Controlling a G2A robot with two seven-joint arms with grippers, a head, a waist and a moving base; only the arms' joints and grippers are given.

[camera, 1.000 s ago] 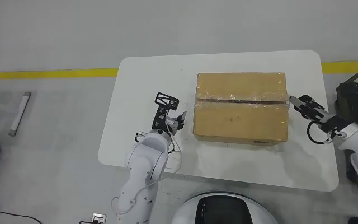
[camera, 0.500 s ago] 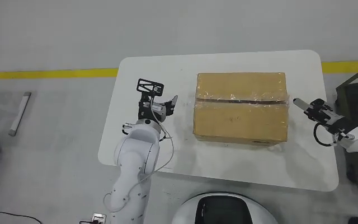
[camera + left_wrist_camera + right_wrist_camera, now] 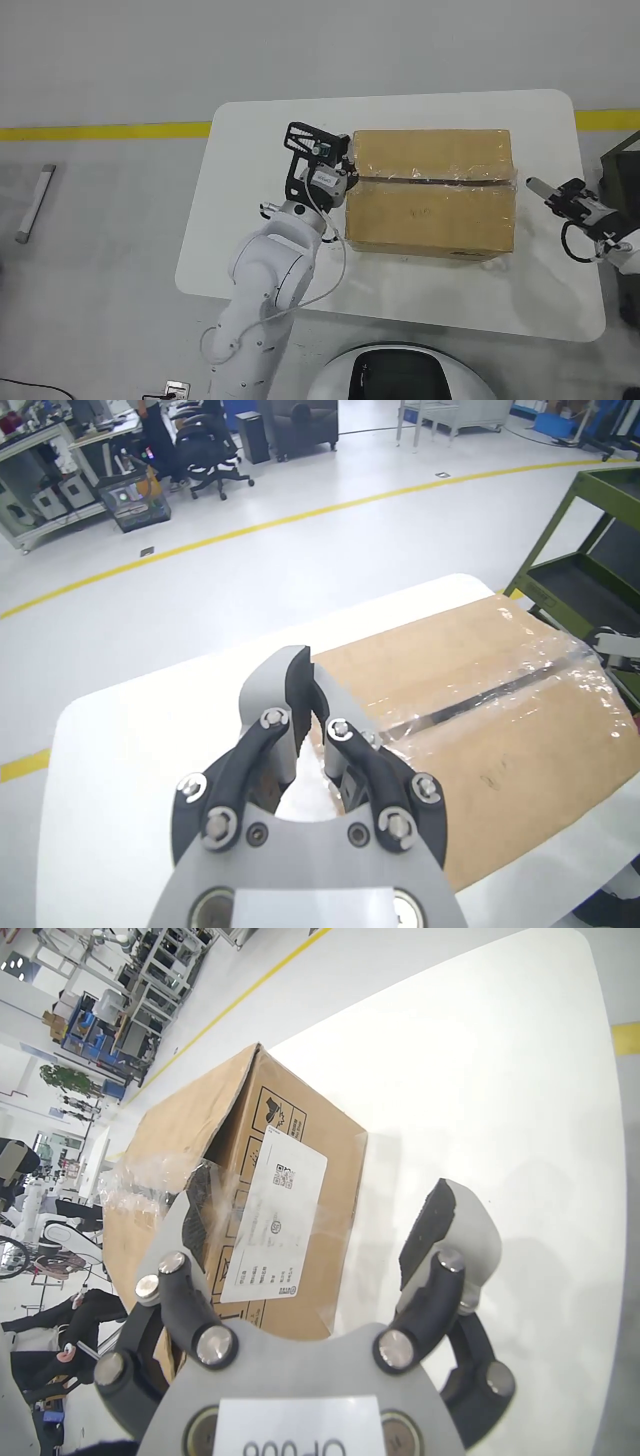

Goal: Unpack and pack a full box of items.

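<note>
A taped cardboard box lies on the white table, with clear tape along its top seam. My left gripper is at the box's left end near the seam, and its fingers are shut with nothing visible between them. In the left wrist view this gripper hovers over the box's near edge. My right gripper stands open just off the box's right end. From the right wrist, that gripper faces the box end with the white label.
A green metal cart stands beside the table's right side, close to the right arm. Bare table lies in front of and beside the box. A yellow floor line runs behind the table.
My left gripper swung from open table left of the box over to the box's left end and shut its fingers. The right gripper drew back slightly from the box's right end.
</note>
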